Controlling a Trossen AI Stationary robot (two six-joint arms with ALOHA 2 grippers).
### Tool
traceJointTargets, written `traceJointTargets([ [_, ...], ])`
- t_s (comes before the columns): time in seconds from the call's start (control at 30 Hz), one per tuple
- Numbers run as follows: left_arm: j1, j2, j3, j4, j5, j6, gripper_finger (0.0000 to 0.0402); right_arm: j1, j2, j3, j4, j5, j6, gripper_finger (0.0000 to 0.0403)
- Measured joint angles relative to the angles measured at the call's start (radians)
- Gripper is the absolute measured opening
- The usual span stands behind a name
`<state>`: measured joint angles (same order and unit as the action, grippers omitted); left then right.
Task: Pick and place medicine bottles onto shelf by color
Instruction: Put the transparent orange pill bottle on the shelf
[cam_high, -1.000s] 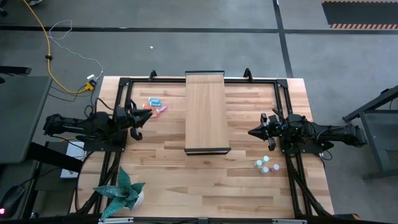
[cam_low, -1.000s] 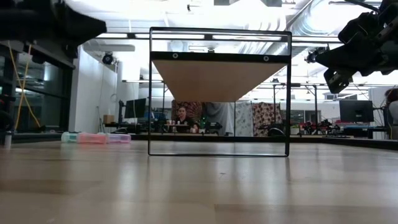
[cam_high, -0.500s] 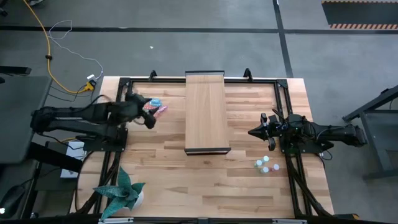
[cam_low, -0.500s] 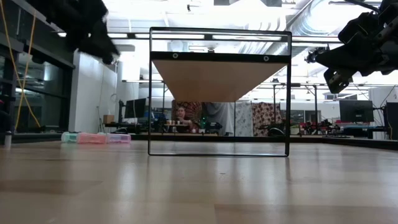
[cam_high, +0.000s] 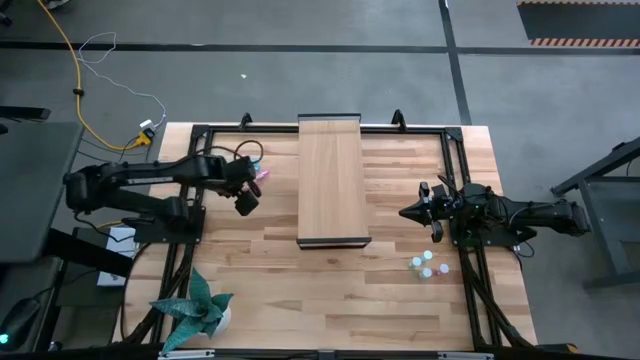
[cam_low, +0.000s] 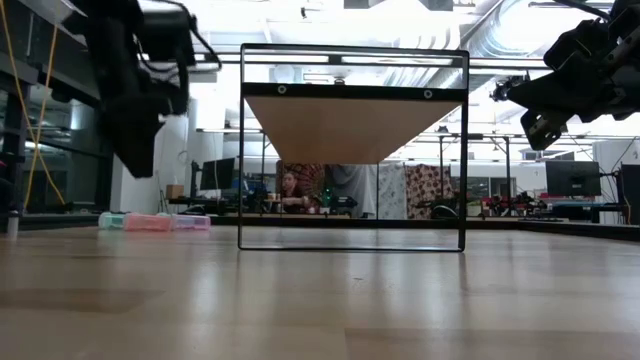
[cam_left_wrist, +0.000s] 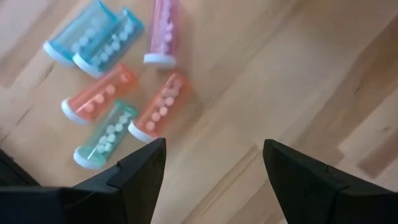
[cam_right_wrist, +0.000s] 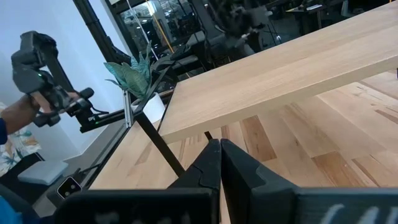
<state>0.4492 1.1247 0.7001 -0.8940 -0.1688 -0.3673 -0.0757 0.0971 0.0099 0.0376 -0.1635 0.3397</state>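
Note:
Several tiny medicine bottles with white caps lie on their sides in a cluster on the table's far left: two blue (cam_left_wrist: 93, 38), one pink (cam_left_wrist: 163, 30), two orange (cam_left_wrist: 157, 107) and one teal (cam_left_wrist: 104, 134). In the high view, only a pink one (cam_high: 261, 177) and a bit of a blue one show past my left arm. My left gripper (cam_left_wrist: 214, 167) (cam_high: 246, 204) hangs open above the table just beside the cluster, pointing steeply down. A few more bottles (cam_high: 427, 265) stand at the near right. The raised shelf (cam_high: 334, 180) crosses the table's middle. My right gripper (cam_high: 404, 213) waits shut, level, right of the shelf.
A potted plant (cam_high: 196, 310) stands at the near left corner. The shelf rests on a thin black frame (cam_low: 240, 150). Black rails (cam_high: 190, 150) run along the table's sides. Beyond the table a person's hand (cam_right_wrist: 25, 106) holds a handled device.
My left gripper has come down beside the bottle cluster and has tipped from level to pointing steeply down. The bottles have not moved.

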Motion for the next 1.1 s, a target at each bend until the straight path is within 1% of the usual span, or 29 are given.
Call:
traceJointTargets([
  [0.17, 0.074, 0.105, 0.000, 0.002, 0.001, 0.084, 0.0257, 0.000, 0.000, 0.000, 0.000, 0.000, 0.000, 0.0000],
  [0.33, 0.145, 0.203, 0.000, 0.017, 0.005, 0.101, 0.0257, 0.000, 0.000, 0.000, 0.000, 0.000, 0.000, 0.0000],
  [0.43, 0.169, 0.245, 0.000, 0.058, 0.004, 0.110, 0.0257, 0.000, 0.000, 0.000, 0.000, 0.000, 0.000, 0.0000],
  [0.57, 0.174, 0.287, 0.000, 0.173, 0.004, 0.166, 0.0257, 0.000, 0.000, 0.000, 0.000, 0.000, 0.000, 0.0000],
  [0.67, 0.172, 0.302, 0.000, 0.217, 0.004, 0.203, 0.0257, 0.000, 0.000, 0.000, 0.000, 0.000, 0.000, 0.0000],
  [0.8, 0.172, 0.317, 0.000, 0.200, 0.002, 0.214, 0.0257, 0.000, 0.000, 0.000, 0.000, 0.000, 0.000, 0.0000],
  [0.93, 0.172, 0.330, 0.000, 0.147, 0.001, 0.214, 0.0256, 0.000, 0.000, 0.000, 0.000, 0.000, 0.000, 0.0000],
  [1.1, 0.172, 0.358, -0.001, 0.128, 0.005, 0.237, 0.0238, 0.000, 0.000, 0.000, 0.000, 0.000, 0.000, 0.0000],
])
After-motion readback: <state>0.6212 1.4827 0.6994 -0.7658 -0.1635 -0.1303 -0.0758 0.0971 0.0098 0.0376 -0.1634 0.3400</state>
